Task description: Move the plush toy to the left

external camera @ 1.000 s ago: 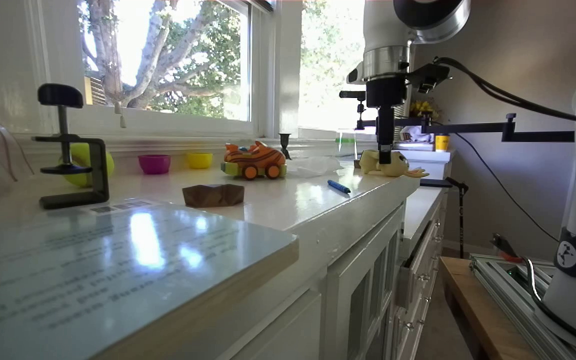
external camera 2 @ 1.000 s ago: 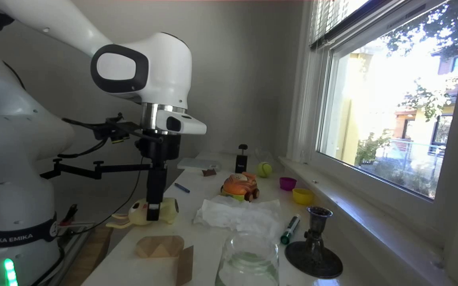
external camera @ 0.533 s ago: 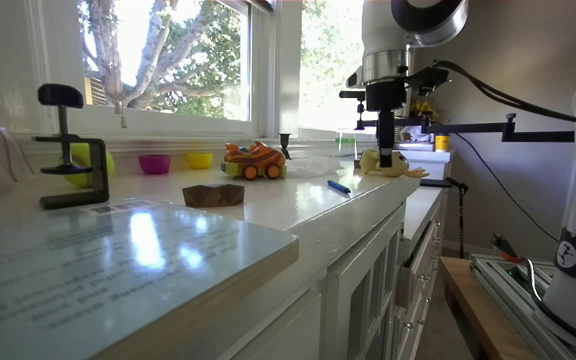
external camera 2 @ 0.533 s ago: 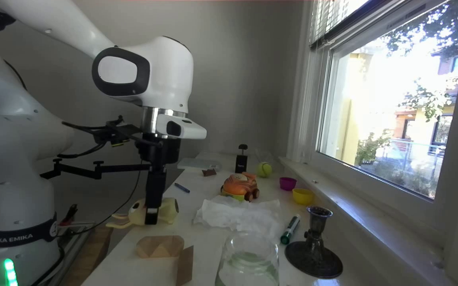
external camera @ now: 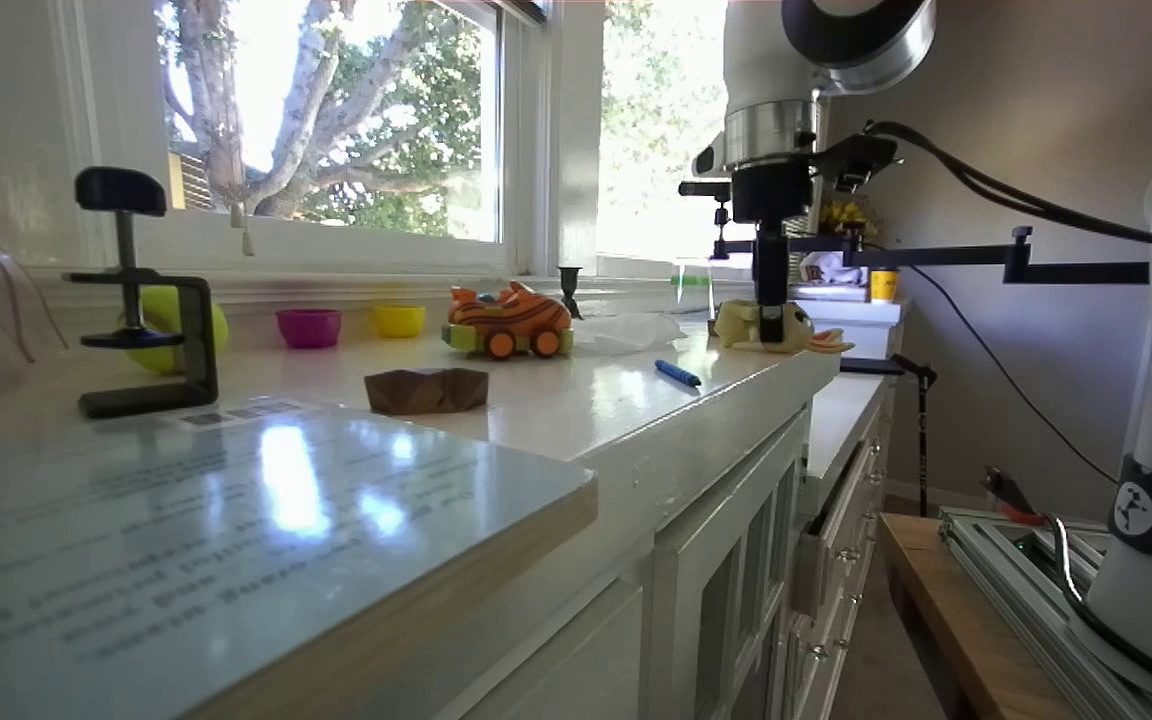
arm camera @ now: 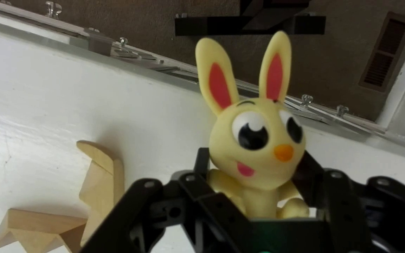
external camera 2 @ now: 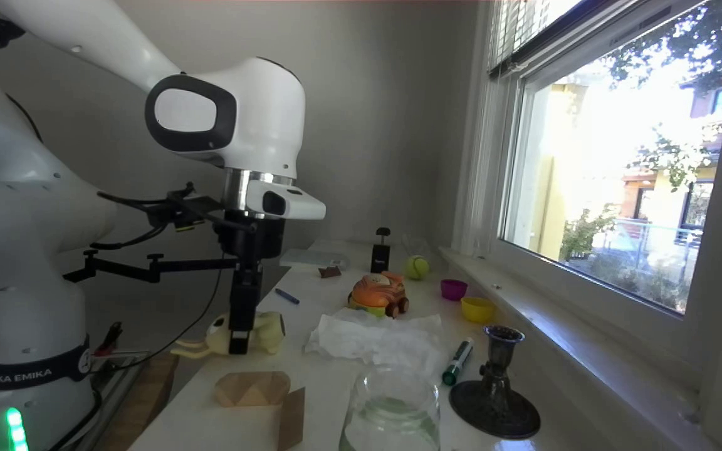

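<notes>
The plush toy, a pale yellow rabbit [arm camera: 258, 151] with long ears, big eyes and an orange nose, fills the middle of the wrist view. It lies on the white counter near the front edge, ears pointing out past that edge. In both exterior views the rabbit's body [external camera: 736, 325] shows beside my black gripper [external camera: 772, 325], which points straight down at counter height. My gripper [arm camera: 253, 158] has one finger on each side of the head, and it is still closing on the toy. The fingertips' lower ends are partly hidden behind the head.
Folded tan pieces [external camera 2: 251, 388] lie close to the toy. Crumpled white paper [external camera 2: 380, 338], a glass jar [external camera 2: 392, 410], a dark candle holder [external camera 2: 497, 401] and an orange toy car [external camera 2: 378, 291] stand toward the window. A blue marker [external camera: 677, 373] lies near the counter edge.
The arm came down slightly, then stopped. Its fingers have closed in on the toy, which has shifted a little toward the window and turned slightly, with pink inside the ears now showing.
</notes>
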`<state>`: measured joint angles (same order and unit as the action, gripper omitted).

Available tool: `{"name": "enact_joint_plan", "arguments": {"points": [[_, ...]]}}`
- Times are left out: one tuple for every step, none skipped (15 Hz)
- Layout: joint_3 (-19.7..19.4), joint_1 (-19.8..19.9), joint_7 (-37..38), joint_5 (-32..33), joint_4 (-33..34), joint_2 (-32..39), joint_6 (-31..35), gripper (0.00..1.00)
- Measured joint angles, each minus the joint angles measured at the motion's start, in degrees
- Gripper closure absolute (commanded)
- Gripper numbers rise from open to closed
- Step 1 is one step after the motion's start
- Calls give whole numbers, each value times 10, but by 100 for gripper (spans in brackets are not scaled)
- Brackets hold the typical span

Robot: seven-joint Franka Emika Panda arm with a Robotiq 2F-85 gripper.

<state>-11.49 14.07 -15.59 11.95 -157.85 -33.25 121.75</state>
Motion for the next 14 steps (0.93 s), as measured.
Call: {"name": "enact_joint_plan", "arguments": {"points": [[0,1,0,0,0,0,0,69],[0,1,0,0,0,-1,-1,73],[0,1,1,0,2,-1,-4,77],[0,1,4,-2,5,0,-9,77],[0,0,11,-7,8,0,-18,78],[0,-1,19,-14,13,2,-30,79],[0,-1,29,-22,19,4,-41,79],[0,-1,41,-31,26,7,-52,79],[0,-2,54,-40,33,11,-62,79],[0,-2,67,-49,40,16,-70,79],[0,-2,80,-58,46,21,-76,79],[0,-2,93,-65,52,27,-80,79],[0,-2,103,-72,56,33,-80,79],[0,-2,113,-79,60,39,-80,79]]}}
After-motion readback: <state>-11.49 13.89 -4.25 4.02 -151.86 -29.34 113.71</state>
